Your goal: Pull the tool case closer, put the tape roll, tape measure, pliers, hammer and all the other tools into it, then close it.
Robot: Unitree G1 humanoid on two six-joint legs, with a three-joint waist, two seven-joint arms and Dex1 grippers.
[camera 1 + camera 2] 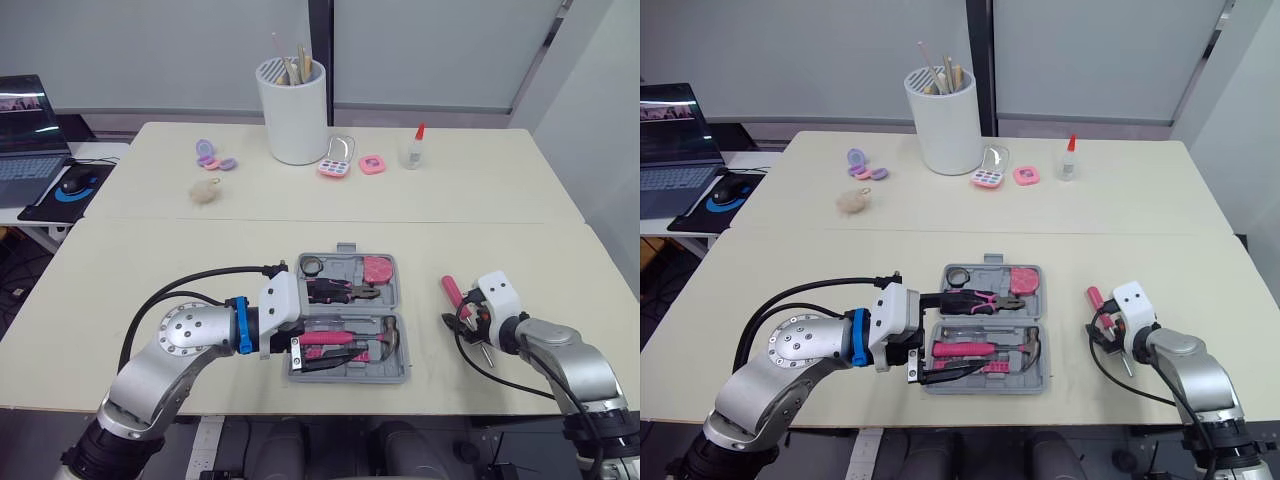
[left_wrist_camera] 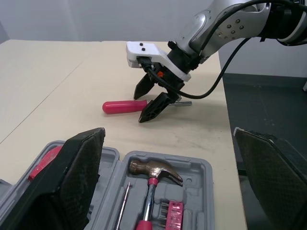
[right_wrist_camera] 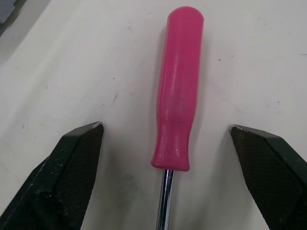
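Observation:
The grey tool case lies open near the table's front edge. In it are a black tape roll, a pink tape measure, pliers and a hammer. My left gripper is open and reaches over the case's left side, its fingers spread wide above the tray. A pink-handled screwdriver lies on the table to the right of the case. My right gripper is open and low over it, one finger on each side of the handle, not touching it.
At the back of the table stand a white bucket of sticks, a glue bottle, pink compacts and small purple items. A fuzzy ball lies at mid-left. A laptop and mouse sit at far left.

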